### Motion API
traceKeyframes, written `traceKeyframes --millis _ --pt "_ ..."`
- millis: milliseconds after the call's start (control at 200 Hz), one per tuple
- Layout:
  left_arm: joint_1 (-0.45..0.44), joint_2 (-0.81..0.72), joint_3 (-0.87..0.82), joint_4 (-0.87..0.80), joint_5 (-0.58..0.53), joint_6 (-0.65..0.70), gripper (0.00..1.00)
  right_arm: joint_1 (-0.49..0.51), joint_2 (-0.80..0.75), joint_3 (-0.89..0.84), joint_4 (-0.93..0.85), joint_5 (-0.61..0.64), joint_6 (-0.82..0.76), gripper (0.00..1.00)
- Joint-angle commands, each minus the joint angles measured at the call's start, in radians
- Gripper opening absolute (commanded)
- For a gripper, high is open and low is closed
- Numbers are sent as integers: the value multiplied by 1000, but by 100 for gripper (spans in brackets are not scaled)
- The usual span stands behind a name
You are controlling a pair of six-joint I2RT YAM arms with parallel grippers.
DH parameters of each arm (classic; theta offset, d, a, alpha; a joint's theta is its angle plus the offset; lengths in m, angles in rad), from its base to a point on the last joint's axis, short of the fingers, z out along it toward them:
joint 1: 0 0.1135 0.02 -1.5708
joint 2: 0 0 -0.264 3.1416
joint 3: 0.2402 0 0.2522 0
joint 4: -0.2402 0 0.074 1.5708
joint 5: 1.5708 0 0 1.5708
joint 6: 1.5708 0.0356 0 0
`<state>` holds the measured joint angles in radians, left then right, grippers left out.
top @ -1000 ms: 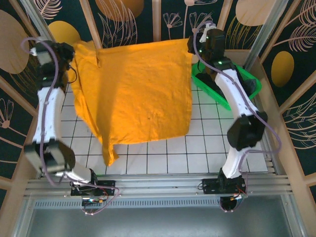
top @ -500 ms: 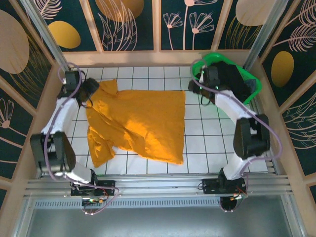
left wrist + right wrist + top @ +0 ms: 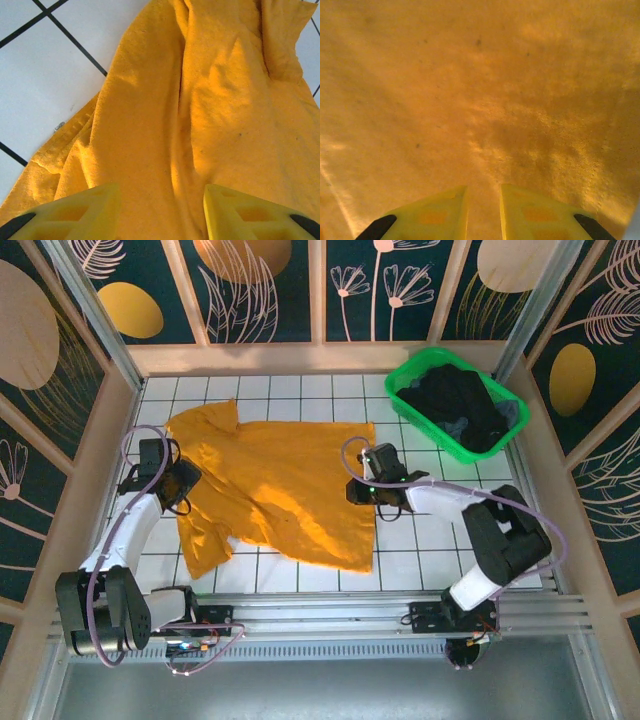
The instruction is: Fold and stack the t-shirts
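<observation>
The orange-yellow t-shirt (image 3: 275, 485) lies spread on the white tiled table, rumpled along its left side, with one sleeve (image 3: 205, 422) toward the far left. My left gripper (image 3: 185, 483) hovers low over the shirt's left edge. In the left wrist view this gripper (image 3: 160, 200) stands open, with a soft fold of the shirt (image 3: 210, 100) lying under the gap. My right gripper (image 3: 358, 490) sits at the middle of the shirt's right edge. In the right wrist view its fingers (image 3: 482, 200) are nearly together on the cloth (image 3: 470, 90), with a faint crease running into the slit. More dark t-shirts (image 3: 460, 405) lie piled in the basket.
A green basket (image 3: 412, 370) stands at the back right corner. Bare white tiles (image 3: 430, 540) lie right of the shirt and along the front edge. Wooden walls with patterned panels close in the table on three sides.
The shirt was held up in the air by both grippers, then came down and now lies on the table. Both arms have drawn back toward the near side, to the shirt's left and right edges.
</observation>
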<state>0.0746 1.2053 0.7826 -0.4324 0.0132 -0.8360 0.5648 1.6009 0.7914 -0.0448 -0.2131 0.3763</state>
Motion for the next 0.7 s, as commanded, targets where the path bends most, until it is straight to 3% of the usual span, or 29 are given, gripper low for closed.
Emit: traceKeyframes --millis 0,95,305,495,696 --pt "2 -12 -3 -9 -20 -23 47 -8 55 -21 108 -39 44 23" --pt "3 -18 -9 -26 -28 -22 47 -13 105 -19 115 -32 54 23" --pt "24 -29 -17 -40 -14 -30 48 -187 233 56 17 18 70 23" --pt "42 -10 -24 -50 14 -29 47 -336 241 117 -51 71 75 23" --pt "45 -6 -69 -49 7 -38 40 -346 197 172 -93 61 62 24"
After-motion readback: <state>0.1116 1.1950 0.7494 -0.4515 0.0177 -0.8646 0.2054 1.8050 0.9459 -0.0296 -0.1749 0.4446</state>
